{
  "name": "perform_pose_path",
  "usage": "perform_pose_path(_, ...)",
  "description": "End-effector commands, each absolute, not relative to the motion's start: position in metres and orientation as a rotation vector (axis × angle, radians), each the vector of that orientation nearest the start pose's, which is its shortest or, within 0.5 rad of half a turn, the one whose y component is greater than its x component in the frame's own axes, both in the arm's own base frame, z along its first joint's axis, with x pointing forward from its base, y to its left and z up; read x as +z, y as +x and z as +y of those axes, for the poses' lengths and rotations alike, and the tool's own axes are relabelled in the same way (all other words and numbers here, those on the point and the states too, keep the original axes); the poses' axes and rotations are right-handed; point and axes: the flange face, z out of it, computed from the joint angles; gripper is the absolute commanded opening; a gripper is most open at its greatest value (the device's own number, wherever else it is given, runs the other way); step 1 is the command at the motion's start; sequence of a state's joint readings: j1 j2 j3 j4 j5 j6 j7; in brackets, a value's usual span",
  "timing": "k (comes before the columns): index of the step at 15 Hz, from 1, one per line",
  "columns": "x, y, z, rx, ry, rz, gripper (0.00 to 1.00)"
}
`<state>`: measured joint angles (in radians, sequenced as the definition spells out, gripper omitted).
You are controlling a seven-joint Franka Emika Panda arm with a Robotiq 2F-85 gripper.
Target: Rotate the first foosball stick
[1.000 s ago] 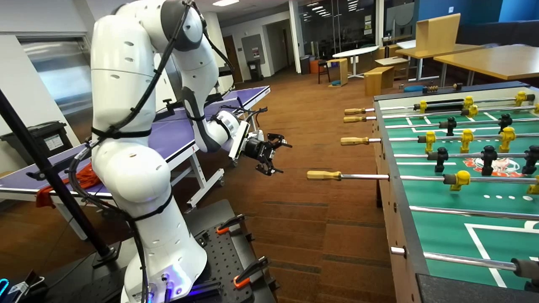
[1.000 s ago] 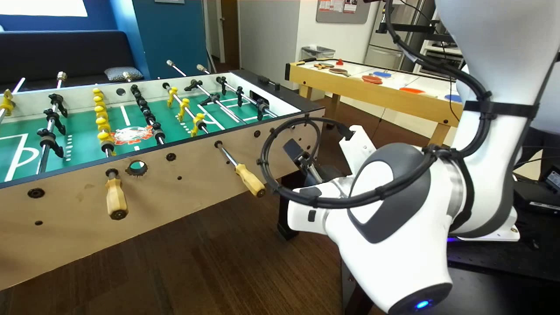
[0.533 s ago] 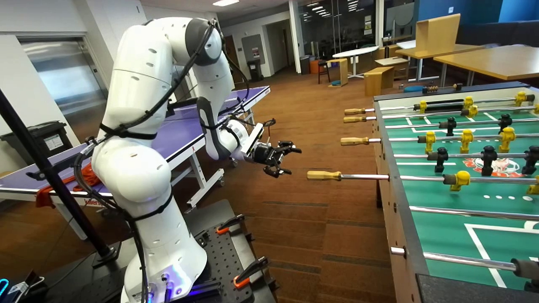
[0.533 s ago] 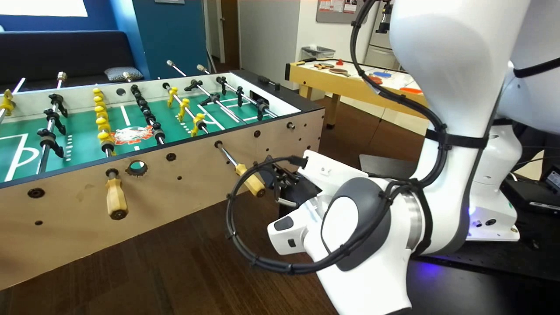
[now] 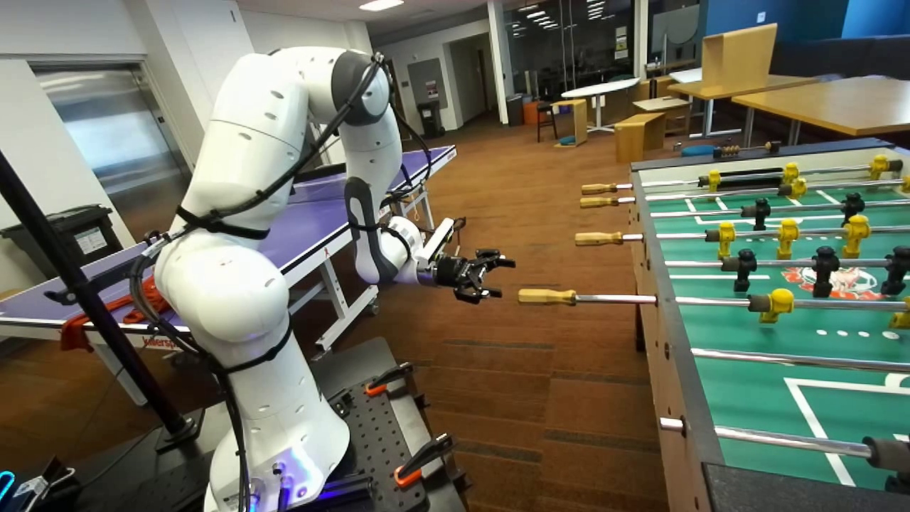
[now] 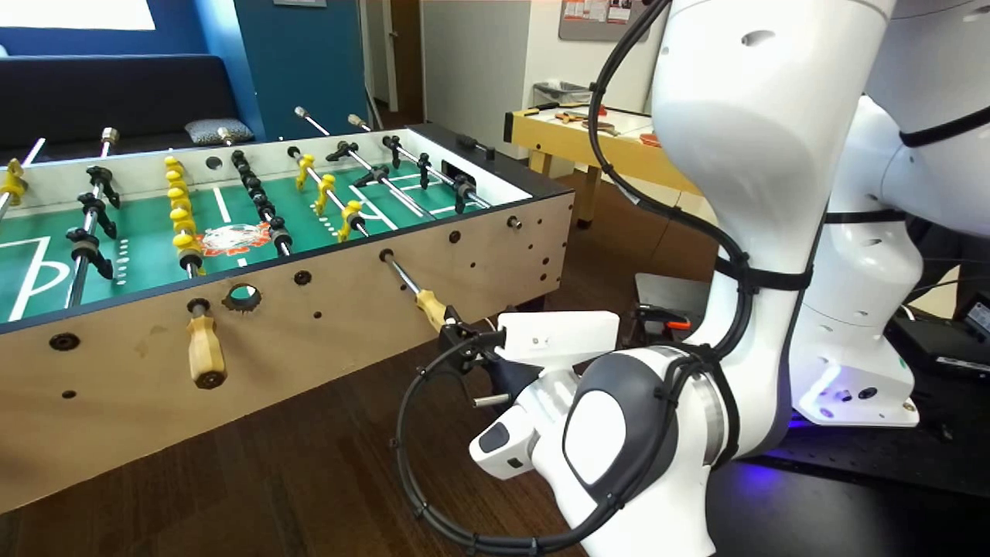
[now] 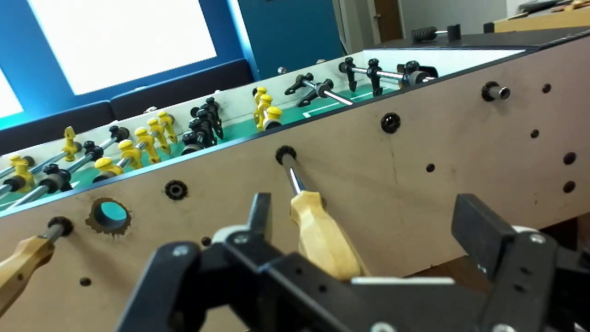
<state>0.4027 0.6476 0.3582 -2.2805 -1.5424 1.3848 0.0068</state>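
Observation:
The nearest foosball stick has a pale wooden handle [image 5: 546, 296] on a metal rod. The handle also shows in an exterior view [image 6: 431, 308] and in the wrist view [image 7: 322, 235]. My gripper [image 5: 501, 277] is open and empty, with its fingertips just short of the handle's end. In the wrist view my gripper [image 7: 364, 207] frames the handle between its spread fingers, closer to the left finger. The handle's near end is hidden behind the gripper body there. In an exterior view the gripper [image 6: 456, 336] overlaps the handle's end, partly hidden by a cable.
The foosball table [image 6: 332, 340] has a wooden side wall. Another wooden handle [image 7: 23, 265] sticks out to the left in the wrist view. A bare rod end [image 7: 498, 92] juts out on the right. A purple ping-pong table [image 5: 313, 220] stands behind the arm.
The arm has stretched forward. The gripper has moved toward the nearest handle and slightly lower, staying open. The foosball sticks have not moved.

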Motion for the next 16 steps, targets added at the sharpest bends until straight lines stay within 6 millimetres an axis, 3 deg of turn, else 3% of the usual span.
perform_pose_path(1,0.104,0.383,0.222,-0.548,0.918,1.355,1.00)
perform_pose_path(6,0.090,0.383,0.219,-0.613,0.849,1.318,1.00)
perform_pose_path(10,0.066,0.386,0.221,-0.614,0.794,1.349,1.00)
perform_pose_path(16,0.048,0.405,0.223,-0.603,0.650,1.435,1.00)
